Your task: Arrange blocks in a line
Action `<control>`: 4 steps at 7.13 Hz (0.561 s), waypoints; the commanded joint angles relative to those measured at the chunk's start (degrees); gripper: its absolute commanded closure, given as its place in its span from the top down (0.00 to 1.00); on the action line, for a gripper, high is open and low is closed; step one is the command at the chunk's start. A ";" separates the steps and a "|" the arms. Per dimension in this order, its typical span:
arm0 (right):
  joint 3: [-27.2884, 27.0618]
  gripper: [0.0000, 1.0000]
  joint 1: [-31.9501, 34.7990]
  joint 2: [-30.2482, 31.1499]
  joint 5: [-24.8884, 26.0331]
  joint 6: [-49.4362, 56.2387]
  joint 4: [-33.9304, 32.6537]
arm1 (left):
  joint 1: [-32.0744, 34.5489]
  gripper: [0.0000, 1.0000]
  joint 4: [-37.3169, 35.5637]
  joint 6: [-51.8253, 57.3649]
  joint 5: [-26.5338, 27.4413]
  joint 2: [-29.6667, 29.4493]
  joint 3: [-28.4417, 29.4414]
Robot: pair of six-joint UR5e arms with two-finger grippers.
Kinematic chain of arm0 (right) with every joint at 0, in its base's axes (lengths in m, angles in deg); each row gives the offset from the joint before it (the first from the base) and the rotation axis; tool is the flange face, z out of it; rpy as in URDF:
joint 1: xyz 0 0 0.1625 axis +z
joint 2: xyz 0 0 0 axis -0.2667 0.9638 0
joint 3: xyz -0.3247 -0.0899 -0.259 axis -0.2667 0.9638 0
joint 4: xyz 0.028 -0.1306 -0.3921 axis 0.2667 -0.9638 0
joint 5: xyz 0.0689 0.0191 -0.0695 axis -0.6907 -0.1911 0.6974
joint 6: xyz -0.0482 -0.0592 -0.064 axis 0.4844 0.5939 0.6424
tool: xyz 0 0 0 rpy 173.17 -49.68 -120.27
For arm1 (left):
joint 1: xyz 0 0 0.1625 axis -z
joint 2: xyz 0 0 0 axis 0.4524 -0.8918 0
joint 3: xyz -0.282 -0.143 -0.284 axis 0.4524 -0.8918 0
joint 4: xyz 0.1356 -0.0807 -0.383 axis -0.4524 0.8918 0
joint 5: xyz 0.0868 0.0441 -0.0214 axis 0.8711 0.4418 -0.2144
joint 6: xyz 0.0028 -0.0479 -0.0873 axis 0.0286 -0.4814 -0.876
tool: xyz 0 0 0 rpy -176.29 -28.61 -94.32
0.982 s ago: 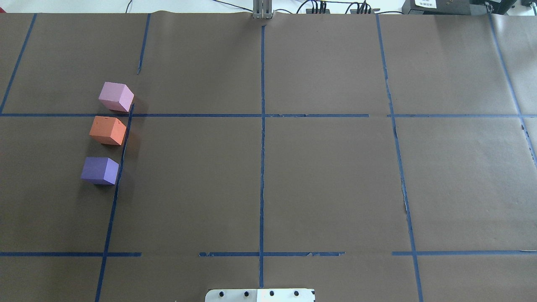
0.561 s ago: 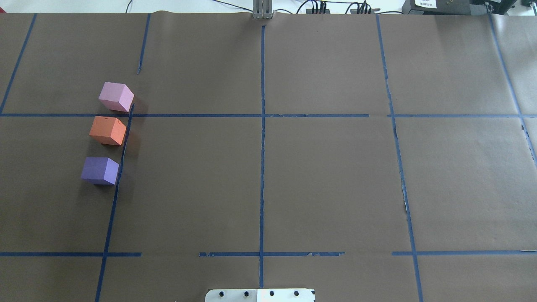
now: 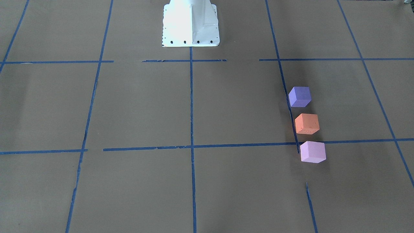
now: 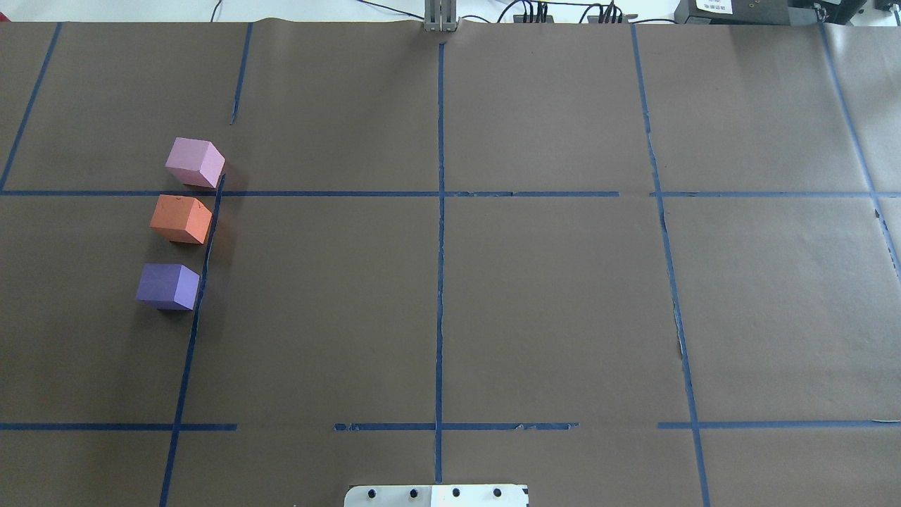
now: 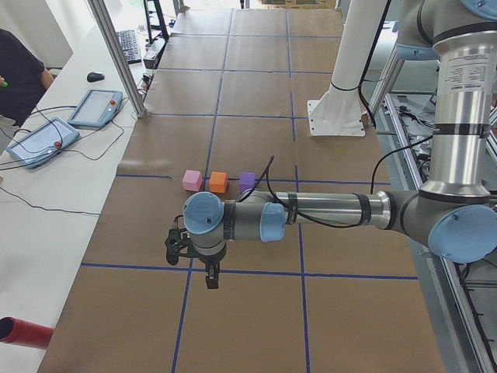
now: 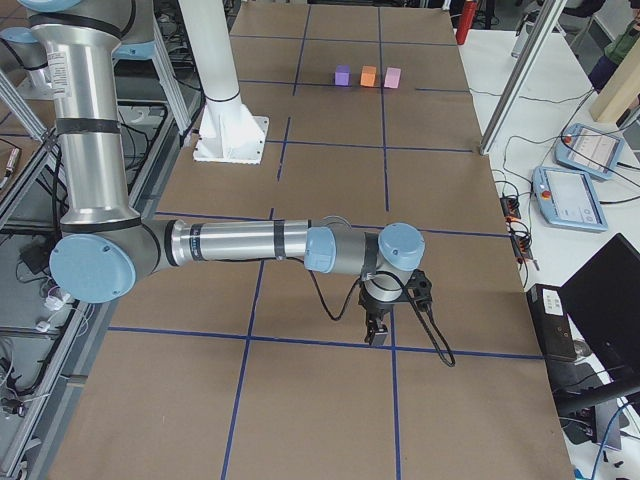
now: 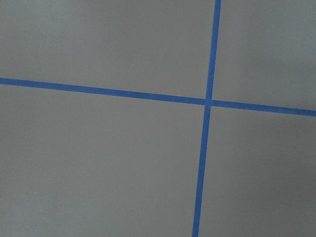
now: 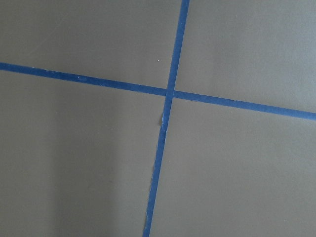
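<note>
Starting at the left of the overhead view, we are finding the purple block (image 4: 167,286), the orange block (image 4: 181,219) and the pink block (image 4: 194,162) sitting on the table (image 4: 493,296) in one slightly slanted row just beside a blue tape line (image 4: 188,345). Each is near its neighbour without touching, and the purple one is standing a little further off. We are judging the line as essentially made; at most the spacing is waiting to be evened. We are seeing no container anywhere. Our left gripper (image 5: 210,277) and right gripper (image 6: 376,335) are hanging over tape crossings (image 7: 207,102) well apart from the blocks, and we cannot tell whether either is open or closed.
</note>
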 commanded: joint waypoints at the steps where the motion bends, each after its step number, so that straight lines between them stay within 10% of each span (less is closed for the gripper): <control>1: 0.00 1.00 0.00 0.00 0.00 0.00 0.00 | -0.19 1.00 -0.25 1.10 0.90 0.07 -0.94; 4: 0.00 1.00 0.00 0.00 0.00 0.00 0.00 | -0.54 1.00 -0.43 1.10 0.90 0.16 -1.56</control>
